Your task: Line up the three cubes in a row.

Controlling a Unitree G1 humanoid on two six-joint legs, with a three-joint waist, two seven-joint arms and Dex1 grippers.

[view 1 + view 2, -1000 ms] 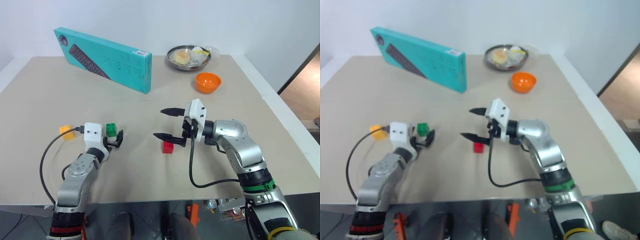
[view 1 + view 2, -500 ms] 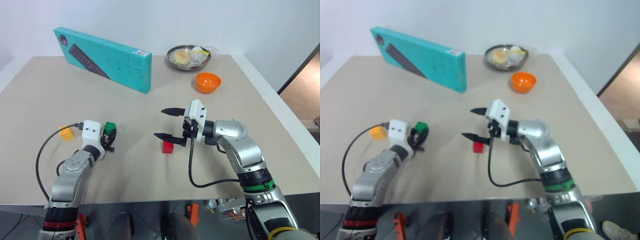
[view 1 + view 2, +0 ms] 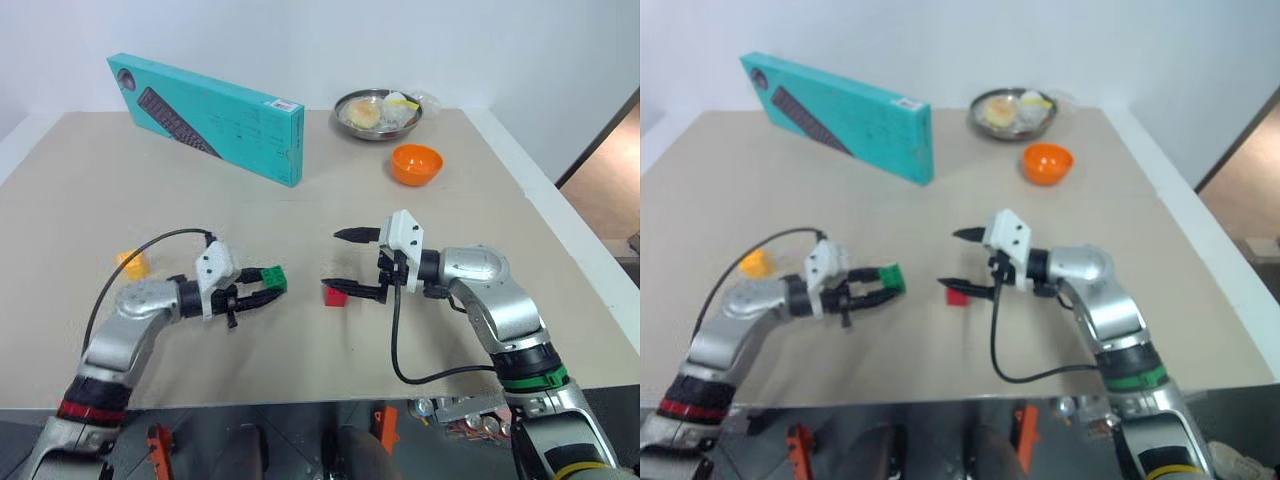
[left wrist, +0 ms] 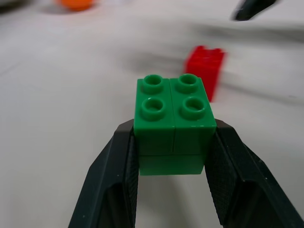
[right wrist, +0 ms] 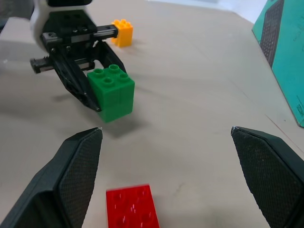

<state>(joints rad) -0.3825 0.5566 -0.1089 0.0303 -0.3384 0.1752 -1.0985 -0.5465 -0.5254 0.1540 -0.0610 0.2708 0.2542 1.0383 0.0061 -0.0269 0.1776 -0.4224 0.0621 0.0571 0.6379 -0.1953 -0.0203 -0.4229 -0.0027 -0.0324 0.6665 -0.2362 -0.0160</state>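
My left gripper [image 3: 268, 284] is shut on the green cube [image 3: 274, 279] and holds it just above the table, pointing right toward the red cube [image 3: 334, 296]. The wrist view shows the green cube [image 4: 173, 118] studs up, clamped between both black fingers [image 4: 114, 175], with the red cube [image 4: 204, 66] beyond it. My right gripper [image 3: 334, 260] stands open, pointing left, its lower finger right beside the red cube. The yellow-orange cube [image 3: 132, 264] lies apart at the left. From the right wrist I see the green cube [image 5: 110, 92], the red cube [image 5: 130, 206] and the yellow-orange cube [image 5: 121, 32].
A teal keyboard box [image 3: 205, 118] stands on edge at the back left. An orange bowl [image 3: 415, 164] and a metal bowl of food [image 3: 377, 114] sit at the back right. The tan table [image 3: 300, 220] lies bare between the box and the cubes.
The left gripper shut on the green cube, lifted it and swung right toward the red cube. The right gripper stayed open and shifted a little to the right and toward the front.
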